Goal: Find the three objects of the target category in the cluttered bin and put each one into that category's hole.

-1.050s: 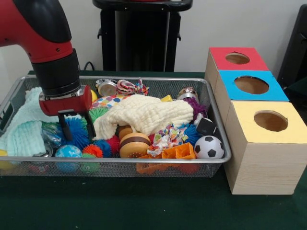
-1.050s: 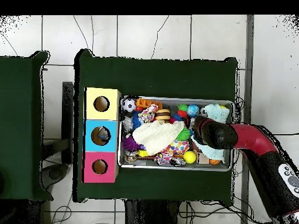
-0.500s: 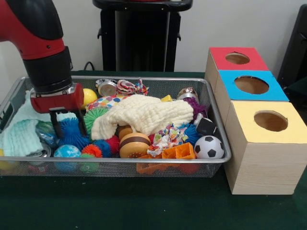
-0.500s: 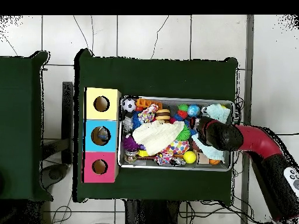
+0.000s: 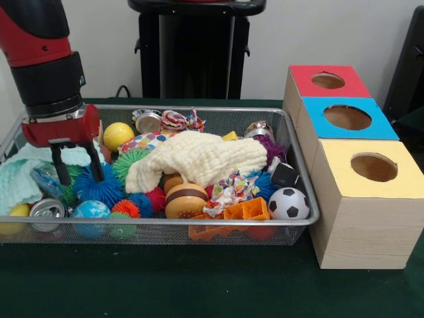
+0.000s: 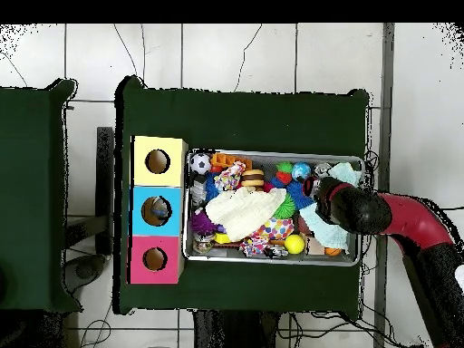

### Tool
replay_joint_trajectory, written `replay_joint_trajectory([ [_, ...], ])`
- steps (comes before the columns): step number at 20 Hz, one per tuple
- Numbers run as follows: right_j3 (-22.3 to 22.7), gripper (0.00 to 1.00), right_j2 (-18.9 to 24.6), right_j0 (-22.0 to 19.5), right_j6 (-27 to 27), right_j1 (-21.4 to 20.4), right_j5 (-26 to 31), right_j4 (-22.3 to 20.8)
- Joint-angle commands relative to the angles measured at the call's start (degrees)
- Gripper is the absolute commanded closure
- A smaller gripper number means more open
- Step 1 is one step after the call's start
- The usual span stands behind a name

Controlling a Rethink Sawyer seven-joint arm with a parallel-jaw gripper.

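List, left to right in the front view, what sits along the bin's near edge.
Silver can → blue globe ball → orange spiky ball → toy burger → orange plastic piece → soccer ball.

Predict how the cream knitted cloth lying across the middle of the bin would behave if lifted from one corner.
The cream cloth would probably hang limp, since it sags over the toys beneath. It looks light for its spread. Its loose knit might snag the spiky balls nearby, though that is a guess.
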Motion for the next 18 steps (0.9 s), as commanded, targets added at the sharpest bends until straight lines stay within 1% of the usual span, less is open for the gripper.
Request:
replay_joint_trajectory([
  [1, -0.99, 0.00, 1.44, -0.95, -14.43, 0.70, 5.31, -0.40],
  [6, -1.20, 0.00, 1.50, -1.42, -14.95, 1.37, 4.97, -0.77],
  [9, -2.39, 0.00, 1.36, -1.39, -15.70, 2.72, 4.46, -1.49],
  [12, -2.65, 0.00, 1.41, -1.34, -16.07, 2.69, 4.27, -1.86],
  [14, -3.12, 0.00, 1.50, -1.45, -16.82, 2.83, 4.67, -1.93],
  [18, -4.28, 0.00, 2.47, -2.40, -19.97, 2.70, 7.66, -0.86],
])
